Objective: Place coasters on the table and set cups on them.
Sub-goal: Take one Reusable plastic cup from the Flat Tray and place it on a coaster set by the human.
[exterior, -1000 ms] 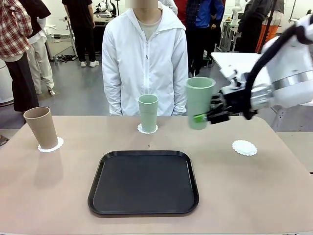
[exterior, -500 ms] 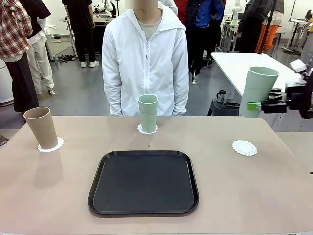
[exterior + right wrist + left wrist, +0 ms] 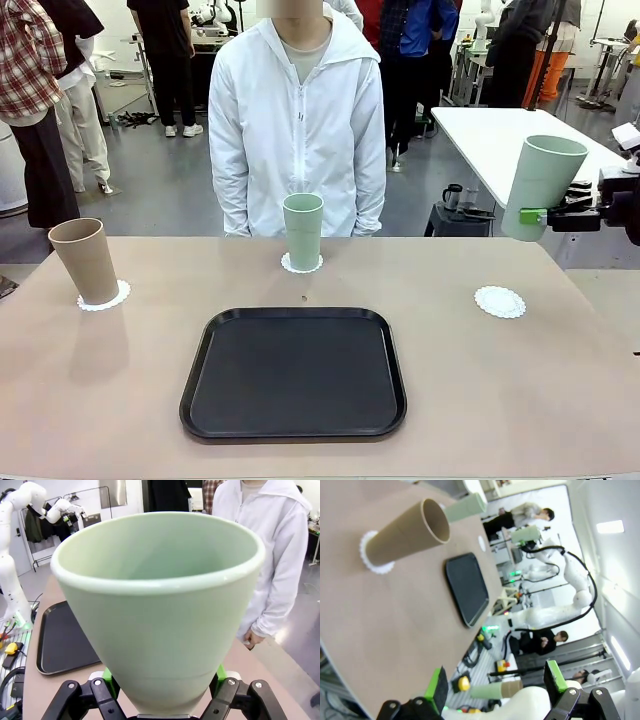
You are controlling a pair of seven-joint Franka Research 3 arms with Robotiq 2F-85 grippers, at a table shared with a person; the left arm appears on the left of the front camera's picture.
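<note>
R pincer [image 3: 535, 214] clamped, L pincer [image 3: 497, 685] agape.

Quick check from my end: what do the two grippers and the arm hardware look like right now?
Both grippers are black, with linked, bolted fingers tipped in bright green pads: the left gripper, the right gripper. Behind the left gripper sits a rounded white arm housing. From the left wrist camera, the right arm is white, jointed, with a black cable looping along it.

My table [image 3: 480, 400] is a beige-tan top with rounded corners. A black tray [image 3: 293, 373] lies flat near its middle. Three white coasters lie on it: the left coaster [image 3: 118, 297] under a tan cup [image 3: 84, 260], the far middle coaster [image 3: 301, 266] under a pale green cup [image 3: 302, 229], and the right coaster [image 3: 499, 301] bare.
</note>
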